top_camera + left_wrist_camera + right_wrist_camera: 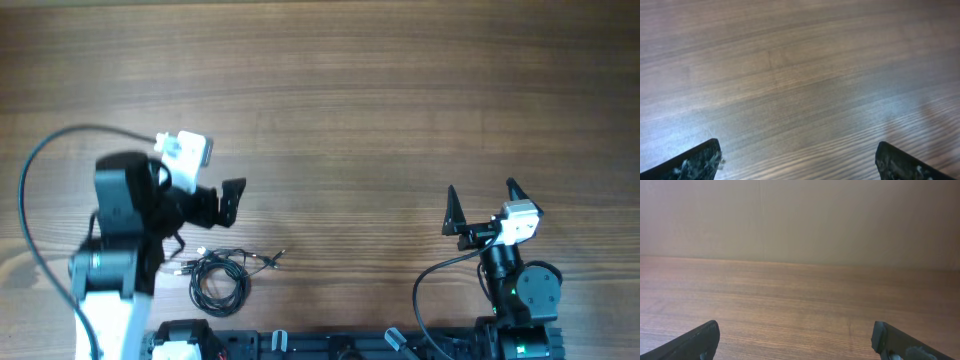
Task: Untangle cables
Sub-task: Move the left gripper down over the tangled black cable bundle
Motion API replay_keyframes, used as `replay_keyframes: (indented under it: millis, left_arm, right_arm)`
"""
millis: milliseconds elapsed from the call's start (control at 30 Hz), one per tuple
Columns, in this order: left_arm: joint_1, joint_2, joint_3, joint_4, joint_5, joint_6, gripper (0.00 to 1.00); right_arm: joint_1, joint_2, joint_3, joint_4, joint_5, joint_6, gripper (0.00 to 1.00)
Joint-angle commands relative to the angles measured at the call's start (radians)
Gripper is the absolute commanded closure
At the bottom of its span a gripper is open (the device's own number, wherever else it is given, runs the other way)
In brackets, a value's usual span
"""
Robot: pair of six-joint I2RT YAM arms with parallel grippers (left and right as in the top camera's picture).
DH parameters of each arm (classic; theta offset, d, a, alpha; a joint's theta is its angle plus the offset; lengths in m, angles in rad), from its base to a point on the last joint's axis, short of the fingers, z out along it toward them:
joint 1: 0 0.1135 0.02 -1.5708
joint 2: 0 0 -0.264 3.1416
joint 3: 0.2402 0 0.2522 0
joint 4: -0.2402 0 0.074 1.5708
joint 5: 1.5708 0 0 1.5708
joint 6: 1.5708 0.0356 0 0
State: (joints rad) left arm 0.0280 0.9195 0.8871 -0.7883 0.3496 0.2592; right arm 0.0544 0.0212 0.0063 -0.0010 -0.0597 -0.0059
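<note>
Left fingers point(234, 190) are standing spread wide, gripping nothing, near the cables point(220, 277) (a small black tangled bunch lying on the table point(380, 100) by that arm's base); right fingers point(451, 212) are also gaping empty, well apart from them.

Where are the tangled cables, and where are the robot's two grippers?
cables point(218, 280), overhead view, middle of the coiled bunch.
left gripper point(235, 203), overhead view, between its fingertips.
right gripper point(481, 187), overhead view, gap between its spread fingertips.
</note>
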Motion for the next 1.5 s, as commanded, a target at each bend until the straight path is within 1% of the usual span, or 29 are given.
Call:
replay_keyframes:
  millis: [0, 100, 133, 200, 267, 300, 433, 533, 600, 700, 800, 1000, 1133, 1300, 1367, 1400, 1467]
  left_arm:
    - [-0.061, 0.185, 0.099, -0.105, 0.036, 0.153, 0.0]
    - [-0.151, 0.325, 0.126, -0.151, 0.035, 0.183, 0.0]
    - [-0.185, 0.371, 0.127, -0.167, 0.022, 0.203, 0.0]
    - [-0.241, 0.448, 0.127, -0.189, -0.039, 0.205, 0.0]
    - [-0.285, 0.498, 0.127, -0.188, -0.114, 0.205, 0.0]
    - [-0.303, 0.516, 0.127, -0.185, -0.177, 0.205, 0.0]
    - [-0.317, 0.528, 0.127, -0.209, -0.406, 0.205, 0.0]
    - [-0.317, 0.528, 0.127, -0.249, -0.407, 0.205, 0.0]
    - [-0.311, 0.528, 0.126, -0.291, -0.435, 0.211, 0.0]
    - [-0.291, 0.528, 0.114, -0.295, -0.432, 0.293, 0.0]
    - [-0.273, 0.528, 0.101, -0.314, -0.403, 0.295, 0.0]
    - [-0.256, 0.528, 0.093, -0.428, -0.34, 0.295, 0.0]
    - [-0.256, 0.528, 0.093, -0.464, -0.33, 0.314, 0.0]
    - [-0.256, 0.528, 0.053, -0.451, -0.33, 0.313, 0.0]
    - [-0.256, 0.528, 0.024, -0.411, -0.318, 0.313, 0.0]
    - [-0.256, 0.528, -0.015, -0.36, -0.305, 0.312, 0.0]
    - [-0.256, 0.528, -0.065, -0.311, -0.305, 0.313, 0.0]
  right_arm:
    - [-0.002, -0.007, -0.001, 0.002, -0.008, -0.013, 0.0]
    - [-0.002, -0.007, -0.001, 0.002, -0.008, -0.013, 0.0]
    - [-0.002, -0.007, -0.001, 0.002, -0.008, -0.013, 0.0]
    - [-0.002, -0.007, -0.001, 0.002, -0.008, -0.013, 0.0]
    - [-0.002, -0.007, -0.001, 0.002, -0.008, -0.013, 0.0]
    - [-0.002, -0.007, -0.001, 0.002, -0.008, -0.013, 0.0]
    - [-0.002, -0.007, -0.001, 0.002, -0.008, -0.013, 0.0]
    - [-0.002, -0.007, -0.001, 0.002, -0.008, -0.013, 0.0]
    - [-0.002, -0.007, -0.001, 0.002, -0.008, -0.013, 0.0]
    - [-0.002, -0.007, -0.001, 0.002, -0.008, -0.013, 0.0]
    - [-0.002, -0.007, -0.001, 0.002, -0.008, -0.013, 0.0]
    - [-0.002, -0.007, -0.001, 0.002, -0.008, -0.013, 0.0]
    - [-0.002, -0.007, -0.001, 0.002, -0.008, -0.013, 0.0]
    - [-0.002, -0.007, -0.001, 0.002, -0.008, -0.013, 0.0]
    - [-0.002, -0.007, -0.001, 0.002, -0.008, -0.013, 0.0]
    - [-0.002, -0.007, -0.001, 0.002, -0.008, -0.014, 0.0]
    - [-0.002, -0.007, -0.001, 0.002, -0.008, -0.013, 0.0]
